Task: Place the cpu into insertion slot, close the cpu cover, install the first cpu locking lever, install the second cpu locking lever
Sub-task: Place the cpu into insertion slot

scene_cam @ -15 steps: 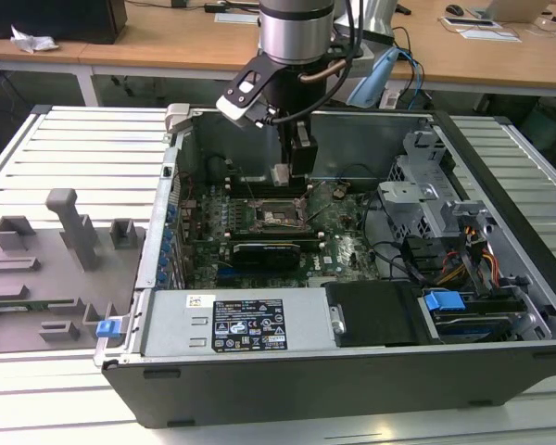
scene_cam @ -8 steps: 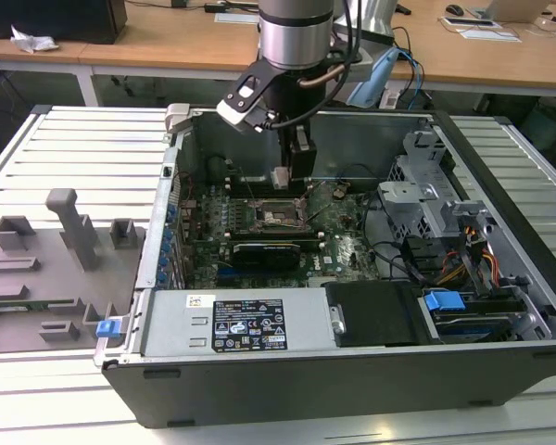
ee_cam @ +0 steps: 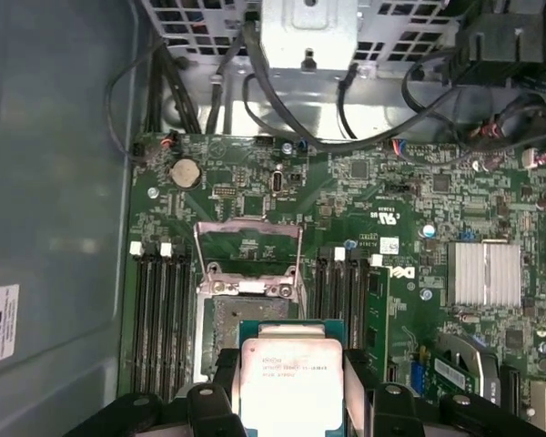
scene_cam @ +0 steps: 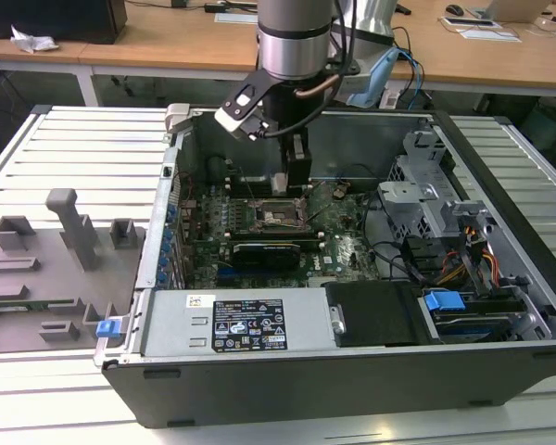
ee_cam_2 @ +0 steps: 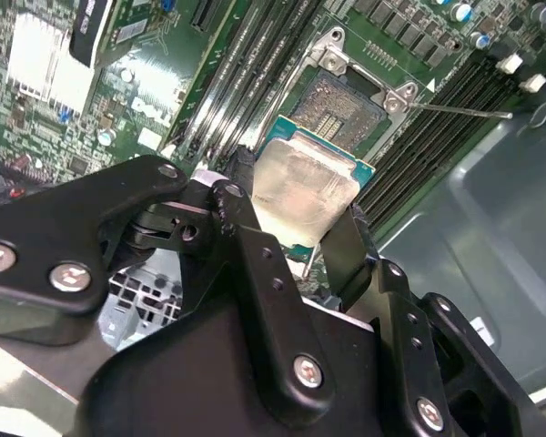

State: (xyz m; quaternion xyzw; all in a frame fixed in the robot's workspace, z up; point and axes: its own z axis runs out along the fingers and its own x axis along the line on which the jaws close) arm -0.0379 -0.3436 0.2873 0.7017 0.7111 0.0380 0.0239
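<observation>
The cpu (ee_cam_2: 302,187) (ee_cam: 289,382), a flat square chip with a pale silvery top on a green base, is clamped between two black fingers (ee_cam_2: 241,196). My gripper (scene_cam: 287,182) (ee_cam_2: 296,198) (ee_cam: 291,366) is shut on it inside the computer case. The insertion slot (scene_cam: 280,216) (ee_cam_2: 344,107) (ee_cam: 226,320) lies bare just beyond the chip, and the chip hangs over its near edge, apart from it. The cpu cover (ee_cam: 247,238), a thin metal frame, stands swung back behind the slot. A thin wire lever (ee_cam_2: 464,112) sticks out sideways from the socket.
Long memory slots (ee_cam: 156,309) flank the socket on both sides. A black graphics card (scene_cam: 264,250) lies in front of it, and a power supply (scene_cam: 250,324) fills the case front. A drive cage (scene_cam: 426,199) with cables stands at the exterior view's right. Grey fixtures (scene_cam: 69,241) sit outside at its left.
</observation>
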